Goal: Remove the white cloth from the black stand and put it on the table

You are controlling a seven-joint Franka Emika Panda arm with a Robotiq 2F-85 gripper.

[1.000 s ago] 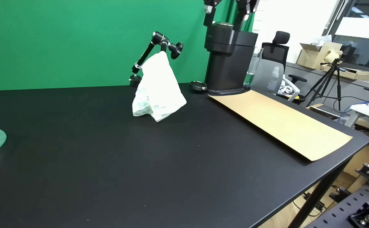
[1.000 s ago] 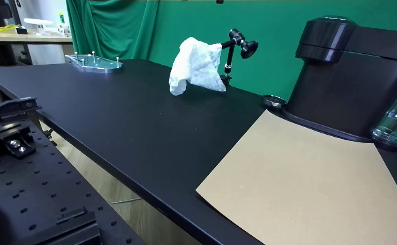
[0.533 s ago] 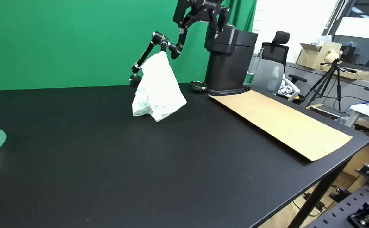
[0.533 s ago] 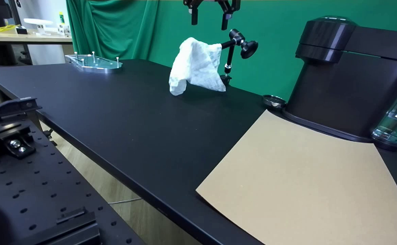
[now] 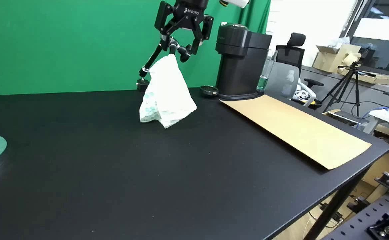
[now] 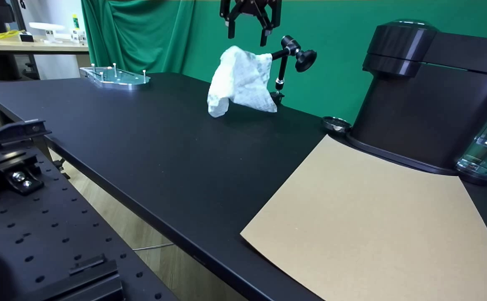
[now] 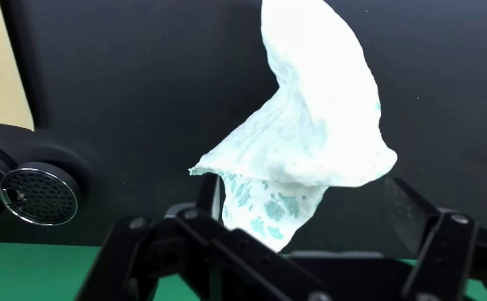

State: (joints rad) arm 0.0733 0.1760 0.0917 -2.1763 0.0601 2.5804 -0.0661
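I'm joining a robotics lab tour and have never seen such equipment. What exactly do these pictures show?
The robot ends in a black two-fingered pincer. Both exterior views are taken from outside the robot; there the pincer shows near the top. The wrist view is taken from the robot's own wrist, looking past the pincer. A white cloth hangs over a black stand, with the pincer above it. The table also bears a brown sheet and a dark appliance, perhaps a coffee maker, with a small round grate beside it. Nothing is held: the pincer is open.

The white cloth [image 7: 331, 96] glares in the wrist view, fingers [image 7: 412, 215] blurred.
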